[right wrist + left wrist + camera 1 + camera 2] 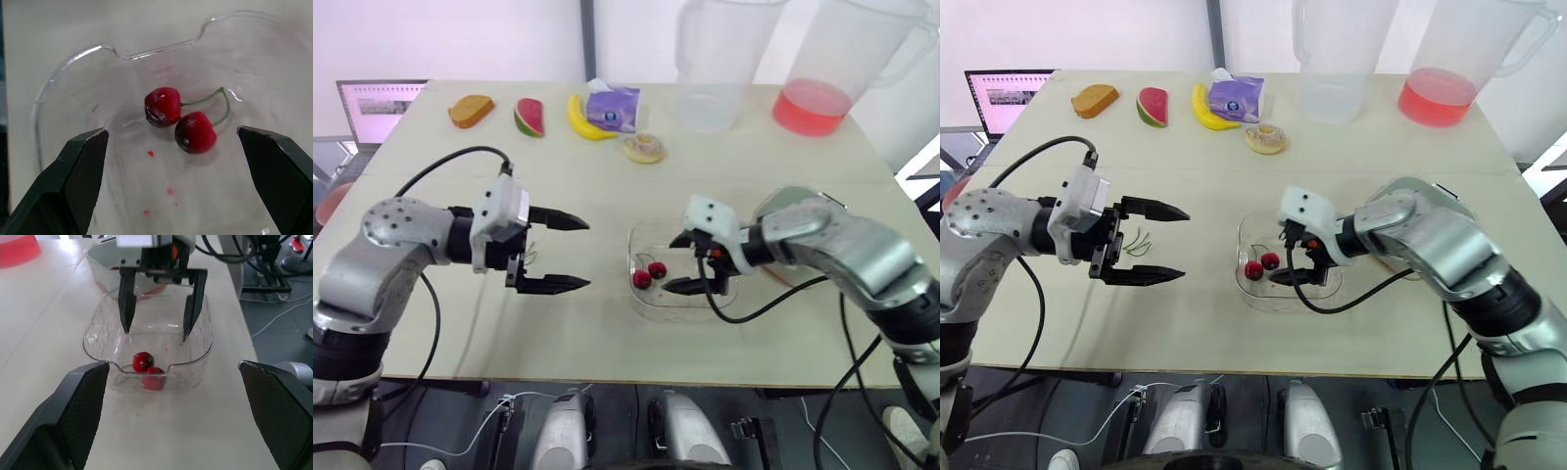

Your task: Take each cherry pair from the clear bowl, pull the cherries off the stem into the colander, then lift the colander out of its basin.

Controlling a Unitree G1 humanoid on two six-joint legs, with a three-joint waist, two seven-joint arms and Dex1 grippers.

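A clear bowl (664,307) sits near the table's front edge, right of centre. It holds one pair of red cherries (649,273) joined by a green stem (215,100). My right gripper (673,264) is open and reaches down into the bowl, its fingertips just right of the cherries and not touching them. My left gripper (587,255) hovers open and empty above the table, a short way left of the bowl. A few bare green stems (1139,242) lie on the table under it. A pale basin (100,257) stands to the right of the bowl, mostly hidden by my right arm.
Along the far edge stand a clear pitcher (715,69) and a pitcher of red liquid (815,103). Bread (470,110), a watermelon slice (529,116), a banana (582,119), a purple tissue pack (612,108) and a doughnut (644,148) sit beside them. A laptop (382,108) is far left.
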